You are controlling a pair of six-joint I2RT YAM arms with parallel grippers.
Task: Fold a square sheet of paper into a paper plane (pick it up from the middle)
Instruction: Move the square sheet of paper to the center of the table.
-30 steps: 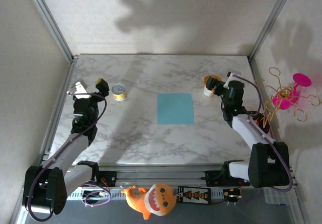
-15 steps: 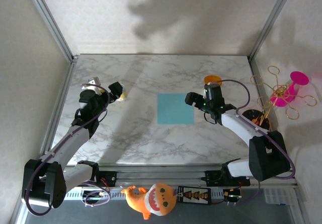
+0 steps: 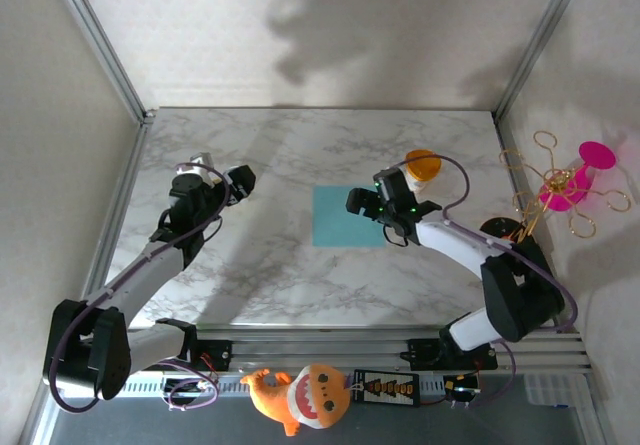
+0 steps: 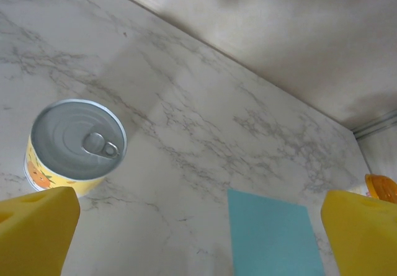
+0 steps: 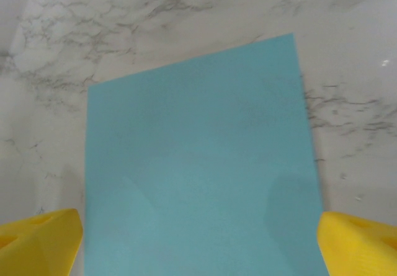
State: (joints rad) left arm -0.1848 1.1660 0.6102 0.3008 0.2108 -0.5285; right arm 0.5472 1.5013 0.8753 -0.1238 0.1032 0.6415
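The square sheet of paper lies flat and teal-blue on the marble table, near its middle. My right gripper hovers open over the sheet's right part, and its wrist view looks straight down on the paper between the yellow fingertips. My left gripper stands open to the left of the sheet, above a small yellow can. In the left wrist view the paper lies ahead to the right, between the wide-apart jaws of the left gripper. The paper plane is not formed; the sheet is unfolded.
An orange cup stands just behind the right gripper, its rim at the edge of the left wrist view. A pink and gold wire ornament sits off the table's right side. An orange plush toy lies by the arm bases.
Both arms have swung inward. The right gripper left the orange cup and came over the paper's right part. The left gripper moved right, over the can. Both stayed open.
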